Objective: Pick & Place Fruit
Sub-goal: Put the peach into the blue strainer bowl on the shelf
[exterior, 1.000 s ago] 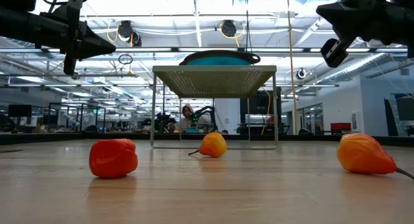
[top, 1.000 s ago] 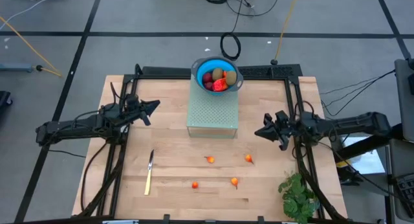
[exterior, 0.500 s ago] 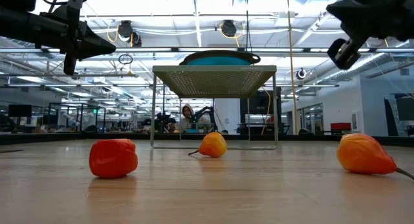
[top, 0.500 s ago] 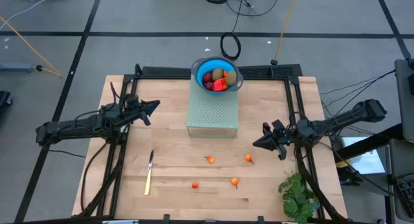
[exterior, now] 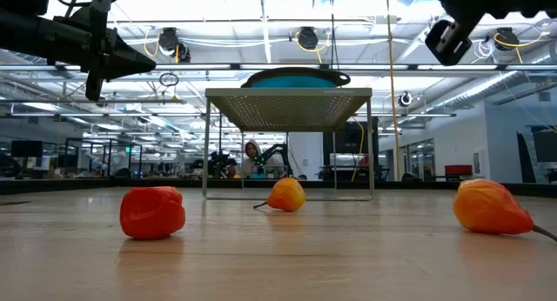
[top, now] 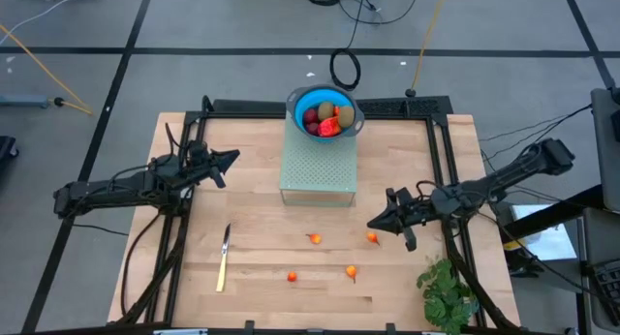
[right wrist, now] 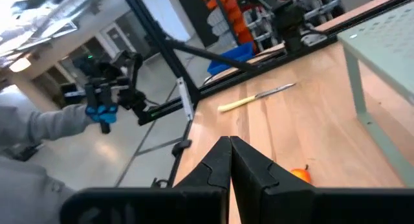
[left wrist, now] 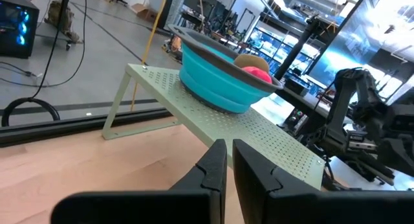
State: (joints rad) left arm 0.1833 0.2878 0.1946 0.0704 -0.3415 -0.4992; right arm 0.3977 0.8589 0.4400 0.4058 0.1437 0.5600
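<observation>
The right gripper (top: 374,223) is hanging above the table with its fingers pressed together and holding nothing, just beside the nearest small orange fruit (top: 372,237); three more tiny orange fruits are lying apart on the bare wood, one near the table's middle (top: 314,239), one toward the front edge (top: 293,276), and one to its right (top: 351,272); the left gripper (top: 231,159) is waiting over the left part of the table, its fingers nearly closed with only a thin gap showing in the left wrist view, gripping nothing; the rest of the fruit is sitting in a blue bowl (top: 295,110) on a pale green perforated stand (top: 318,170) at the back of the table, a dark red round piece (top: 311,115), a brownish-olive oval (top: 326,110) and a red-and-yellow piece (top: 329,127) among them; a yellow-handled knife (top: 224,258) is lying on the wood at front left; a leafy green plant (top: 445,290) is standing at the front right corner.
</observation>
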